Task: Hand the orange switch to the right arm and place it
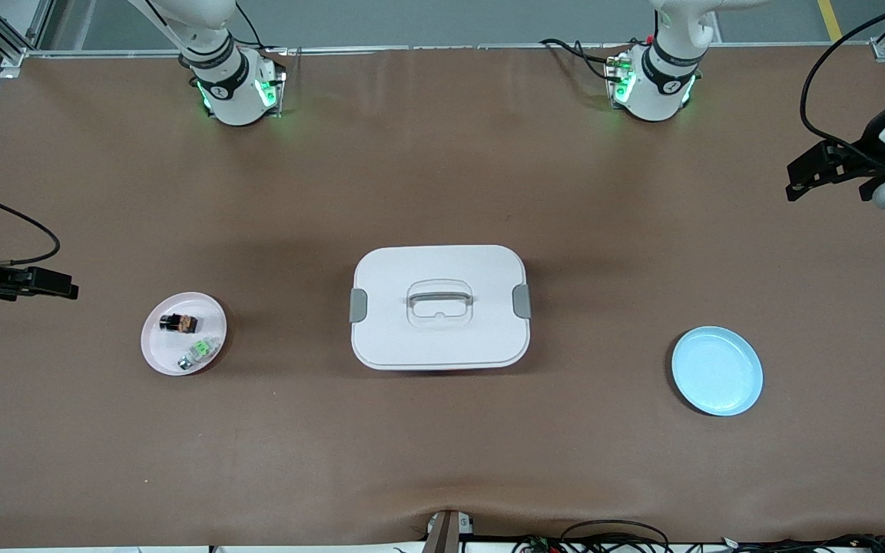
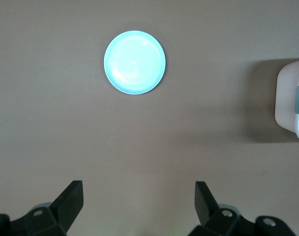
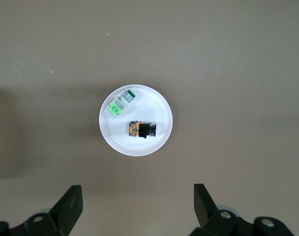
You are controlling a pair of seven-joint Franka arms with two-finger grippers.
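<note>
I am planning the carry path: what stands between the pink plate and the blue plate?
A white lidded box stands between the pink plate and the blue plate, mid-table, as the front view shows.

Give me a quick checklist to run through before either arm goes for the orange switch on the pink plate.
1. Orange switch lying free on the pink plate: ok.
2. Switch apart from the green-and-white part beside it: ok, a small gap shows.
3. Right gripper open and empty, up over the table at the right arm's end: ok.
4. Left gripper open and empty, up over the left arm's end: ok.
5. Blue plate bare: ok.
6. White lidded box closed, midway between the plates: ok.
</note>
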